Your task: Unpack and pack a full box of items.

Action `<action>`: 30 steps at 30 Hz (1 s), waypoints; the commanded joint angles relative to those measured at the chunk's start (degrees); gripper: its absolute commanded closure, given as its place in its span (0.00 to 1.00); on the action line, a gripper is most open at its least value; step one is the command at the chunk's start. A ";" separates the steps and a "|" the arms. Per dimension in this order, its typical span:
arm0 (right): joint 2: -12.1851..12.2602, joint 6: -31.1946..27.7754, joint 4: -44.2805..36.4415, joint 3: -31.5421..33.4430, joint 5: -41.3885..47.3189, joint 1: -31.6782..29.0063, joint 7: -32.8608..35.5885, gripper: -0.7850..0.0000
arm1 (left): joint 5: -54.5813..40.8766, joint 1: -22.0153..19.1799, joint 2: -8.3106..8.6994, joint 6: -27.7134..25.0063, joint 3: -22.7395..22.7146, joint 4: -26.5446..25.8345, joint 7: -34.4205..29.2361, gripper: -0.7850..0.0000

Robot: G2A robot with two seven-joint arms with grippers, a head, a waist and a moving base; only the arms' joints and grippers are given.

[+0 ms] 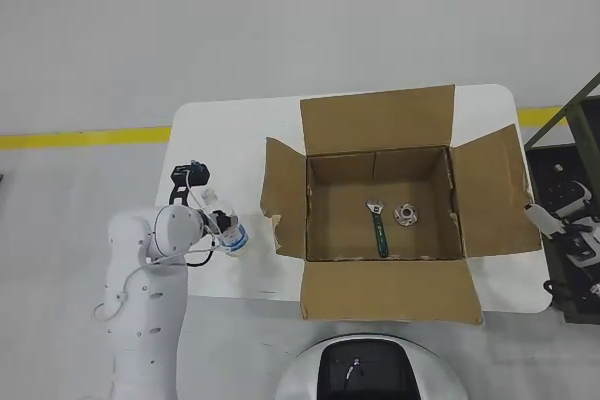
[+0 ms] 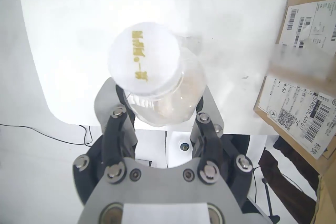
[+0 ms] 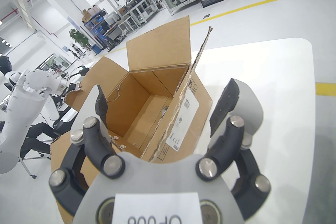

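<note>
Left wrist view, clear white-capped bottle (image 2: 157,72), clamped between left jaws

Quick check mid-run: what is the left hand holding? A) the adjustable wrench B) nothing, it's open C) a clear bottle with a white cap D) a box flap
C: the left hand is shut on the clear bottle beside the cardboard box, while the adjustable wrench lies inside the box.

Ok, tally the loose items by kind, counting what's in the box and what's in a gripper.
Bottle: 1, in the left gripper
Wrench: 1, in the box
Round metal part: 1, in the box
Total: 3
</note>
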 commanded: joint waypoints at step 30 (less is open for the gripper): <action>0.17 -3.30 7.00 -1.84 3.24 4.88 1.05 0.00 | 1.24 -1.63 1.15 -6.36 -0.94 1.06 0.00 1.00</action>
